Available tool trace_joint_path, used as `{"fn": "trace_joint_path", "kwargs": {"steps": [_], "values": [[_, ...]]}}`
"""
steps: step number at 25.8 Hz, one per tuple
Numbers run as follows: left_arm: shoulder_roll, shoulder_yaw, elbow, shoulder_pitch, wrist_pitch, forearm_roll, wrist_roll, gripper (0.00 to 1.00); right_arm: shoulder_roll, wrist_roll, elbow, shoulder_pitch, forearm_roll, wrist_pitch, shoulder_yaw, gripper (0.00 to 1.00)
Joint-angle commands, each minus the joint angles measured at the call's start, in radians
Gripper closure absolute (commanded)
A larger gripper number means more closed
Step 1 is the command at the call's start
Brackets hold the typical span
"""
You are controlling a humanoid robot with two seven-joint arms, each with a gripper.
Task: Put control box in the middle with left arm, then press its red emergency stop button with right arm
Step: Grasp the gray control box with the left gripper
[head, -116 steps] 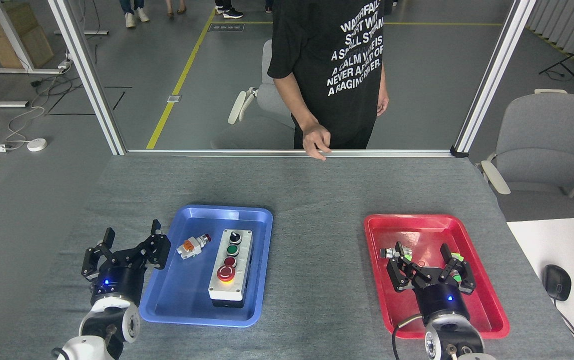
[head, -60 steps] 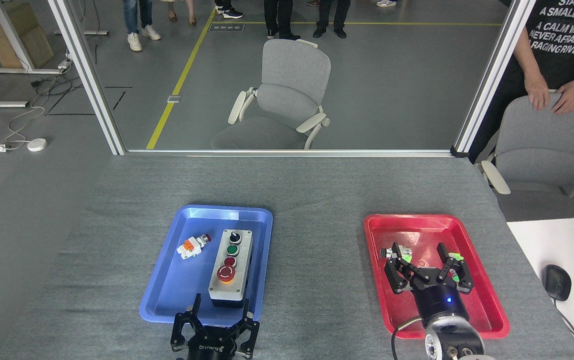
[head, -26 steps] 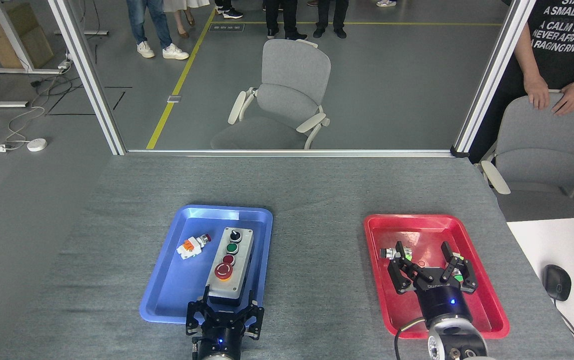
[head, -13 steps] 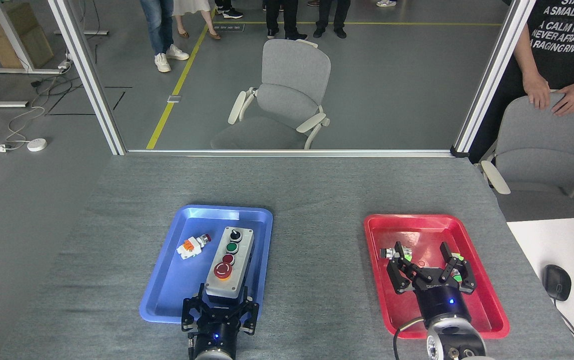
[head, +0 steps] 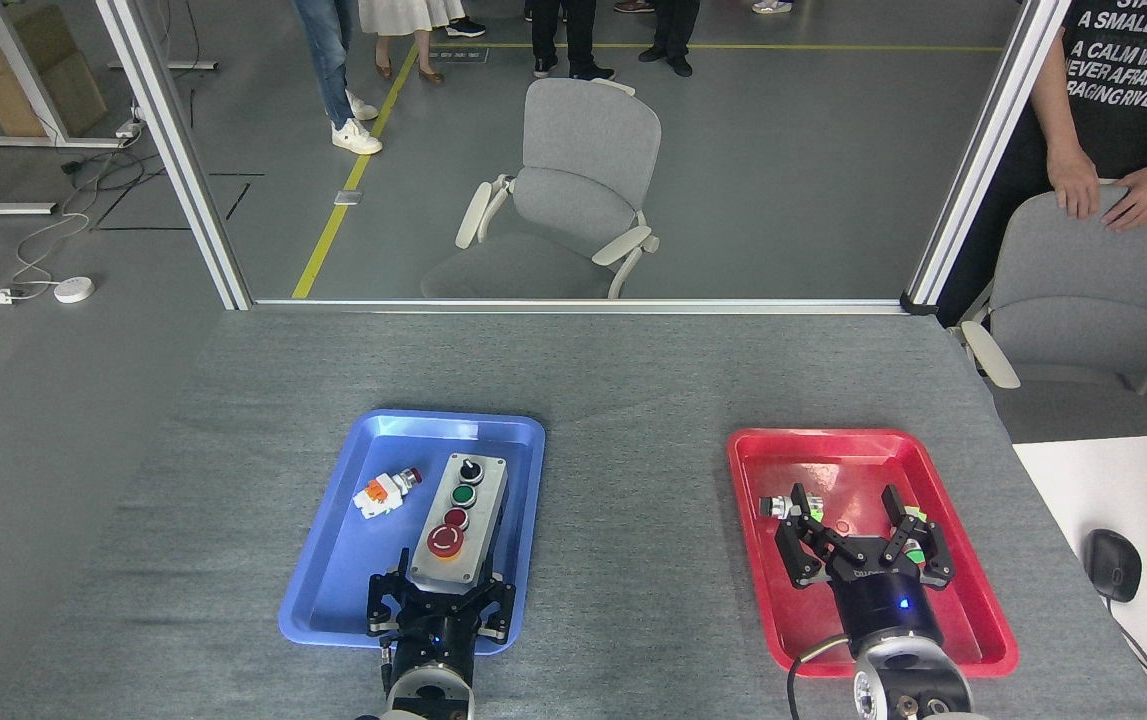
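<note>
Head view shows the left hand [head: 441, 601] closed on the control box's [head: 457, 520] near end inside the blue tray [head: 333, 570]; right hand [head: 865, 548] gapes empty.

The left claw [head: 441, 598] grips the near end of the control box [head: 458, 518] inside the blue tray [head: 353, 560]. The right claw [head: 865, 549] hangs spread above the red tray [head: 838, 447] on the counter [head: 633, 380].

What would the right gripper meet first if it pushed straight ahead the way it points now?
Probably nothing in the red tray: it would pass over the small metal part, just off the right gripper's left fingertip; past that, over the tray's far rim too. Depth is unclear.
</note>
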Motion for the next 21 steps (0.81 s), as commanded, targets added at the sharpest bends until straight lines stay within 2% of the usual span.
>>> {"fn": "trace_joint_path", "kwargs": {"steps": [1,6,8,9,12,14,18,21], "values": [[-0.003,0.0,0.035,-0.03,-0.001,0.039,0.001,0.01,0.001,-0.001,0.0,0.0,0.0,0.001,0.0,0.01],[-0.003,-0.002,0.075,-0.065,-0.002,0.06,0.001,0.02,0.001,-0.001,0.0,0.0,0.002,-0.002,0.001,0.01],[-0.003,0.0,0.092,-0.076,-0.004,0.06,0.001,0.08,0.003,-0.001,0.0,0.0,0.002,-0.004,0.001,0.01],[-0.003,-0.002,0.097,-0.081,-0.004,0.06,0.001,0.2,0.003,-0.001,0.0,0.0,0.002,-0.004,0.001,0.01],[0.0,-0.005,0.092,-0.082,-0.013,0.059,0.001,0.76,0.003,-0.001,0.0,-0.001,0.003,-0.004,0.001,0.01],[0.001,-0.005,0.086,-0.082,-0.013,0.056,0.001,0.99,0.003,-0.001,0.0,-0.003,0.003,-0.004,0.0,0.01],[0.011,-0.006,0.077,-0.079,-0.016,0.054,0.003,1.0,0.004,-0.001,-0.002,-0.003,0.003,-0.006,0.0,0.01],[0.018,-0.008,0.0,-0.064,-0.022,0.057,0.003,1.0,0.003,-0.001,-0.005,-0.003,0.006,-0.006,0.0,0.01]]}}
